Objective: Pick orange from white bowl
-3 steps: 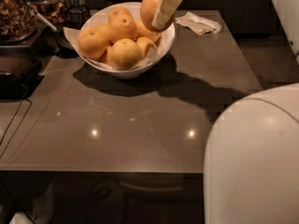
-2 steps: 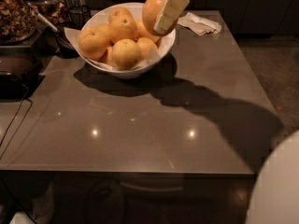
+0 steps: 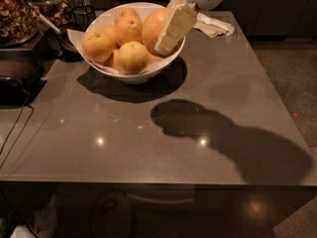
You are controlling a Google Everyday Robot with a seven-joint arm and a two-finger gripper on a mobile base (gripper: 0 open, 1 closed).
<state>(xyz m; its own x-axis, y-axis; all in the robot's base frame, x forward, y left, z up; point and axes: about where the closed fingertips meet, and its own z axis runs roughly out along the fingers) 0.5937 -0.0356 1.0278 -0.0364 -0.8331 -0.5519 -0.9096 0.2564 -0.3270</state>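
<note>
The white bowl (image 3: 171, 58) stands at the table's far left, lined with white paper and holding several oranges. The orange (image 3: 152, 24), the largest and deepest in colour, is at the bowl's right side, high against the rim. My gripper (image 3: 159, 42) reaches down from the top of the view and is shut on the orange. One cream finger (image 3: 174, 28) lies across the orange's right front; the other finger is hidden behind the fruit. Paler, smaller fruit (image 3: 132, 56) lie left of it.
The bowl stands on a dark grey table (image 3: 148, 143). A crumpled white napkin (image 3: 214, 26) lies right of the bowl. A jar of nuts (image 3: 15, 14), dark containers (image 3: 69, 38) and a black cable (image 3: 15, 128) are at the left edge. The arm's shadow falls across the table's right half.
The view has not moved. The white robot body that filled the lower right has left the view. The gripper has stayed at the orange.
</note>
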